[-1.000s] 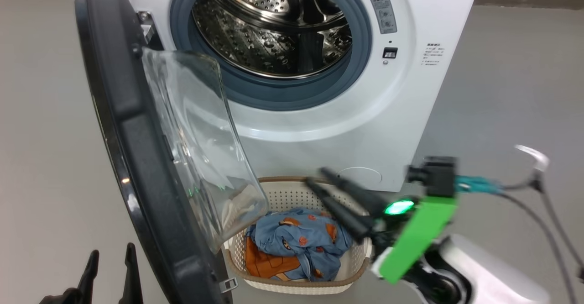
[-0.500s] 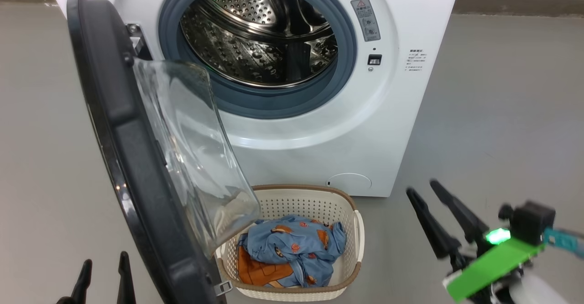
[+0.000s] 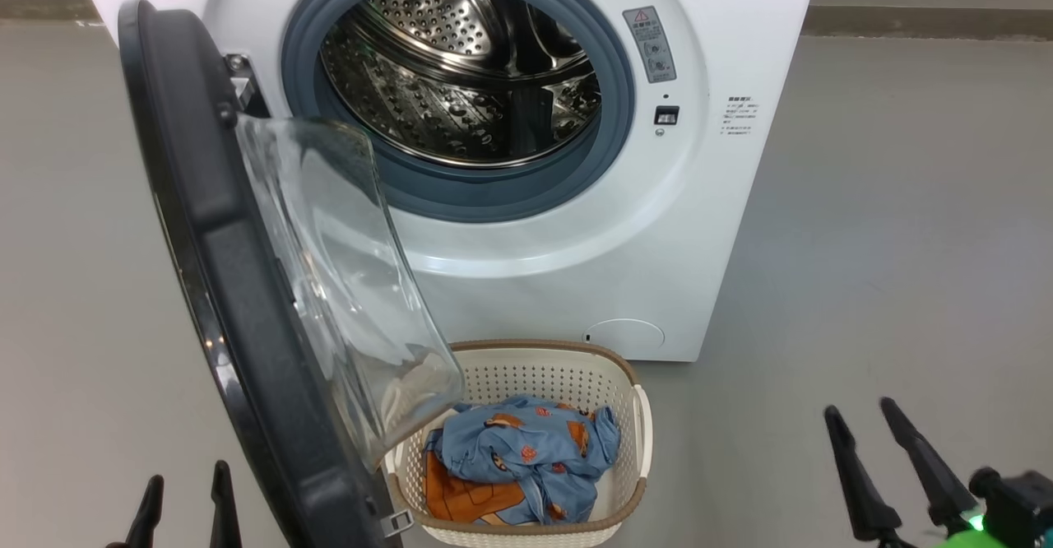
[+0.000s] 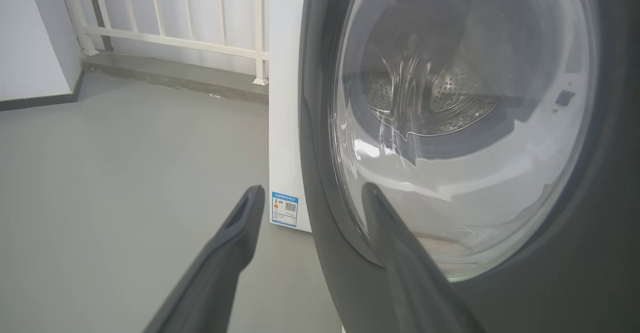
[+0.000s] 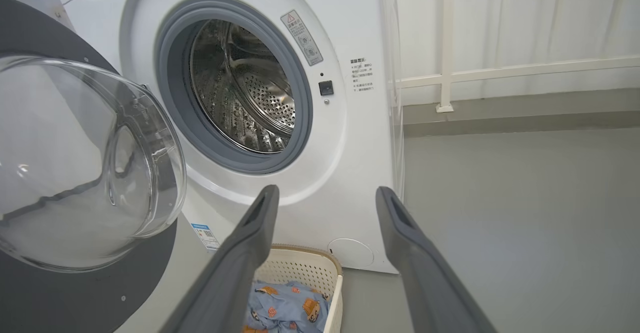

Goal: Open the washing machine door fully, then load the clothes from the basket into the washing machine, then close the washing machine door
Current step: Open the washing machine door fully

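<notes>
Now that the right tool [image 3: 859, 406] has pulled back from over the cream perforated plastic basket [image 3: 543, 347], spread wide and empty, the blue cartoon-print clothes [image 3: 518, 449] lie in it unloaded; the round black-rimmed glass door [image 3: 214, 268] seems not quite fully open, beside the wide-spread left tool [image 3: 187, 472].

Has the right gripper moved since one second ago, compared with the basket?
Yes. The right gripper has drawn back to the robot's right: its fingers were over the basket, and now stand clear of it, open.

long dark jaws; green wrist light [image 3: 976, 523]
</notes>
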Robot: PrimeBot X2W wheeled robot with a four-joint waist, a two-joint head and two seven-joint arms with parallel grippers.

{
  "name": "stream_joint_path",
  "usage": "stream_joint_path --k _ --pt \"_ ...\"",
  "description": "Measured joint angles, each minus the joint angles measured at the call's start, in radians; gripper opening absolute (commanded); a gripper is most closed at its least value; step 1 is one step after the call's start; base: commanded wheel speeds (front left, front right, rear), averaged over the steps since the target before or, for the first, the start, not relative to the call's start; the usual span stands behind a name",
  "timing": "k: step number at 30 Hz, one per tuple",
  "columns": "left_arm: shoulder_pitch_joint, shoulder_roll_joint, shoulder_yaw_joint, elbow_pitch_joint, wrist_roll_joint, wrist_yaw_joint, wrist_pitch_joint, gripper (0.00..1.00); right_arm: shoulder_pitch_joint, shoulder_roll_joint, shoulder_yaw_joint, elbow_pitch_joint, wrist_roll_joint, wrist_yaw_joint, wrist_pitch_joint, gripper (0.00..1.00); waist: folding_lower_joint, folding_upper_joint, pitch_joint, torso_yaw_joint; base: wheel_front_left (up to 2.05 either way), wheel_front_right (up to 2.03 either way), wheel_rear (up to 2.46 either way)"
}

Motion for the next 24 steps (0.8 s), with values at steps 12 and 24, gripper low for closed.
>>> stream_joint_path --k 12,24 --pt "0.021 0.0 0.009 -0.003 0.0 -0.001 0.0 1.0 0.119 0.113 -0.13 -0.01 -0.155 0.0 0.0 1.0 0.0 0.0 -0.002 -0.003 0.0 0.0 0.0" --pt "0.022 0.0 0.02 -0.005 0.0 -0.001 0.0 1.0 0.119 0.13 -0.164 0.006 -0.181 0.0 0.0 1.0 0.0 0.0 0.003 -0.01 0.0 0.0 0.0"
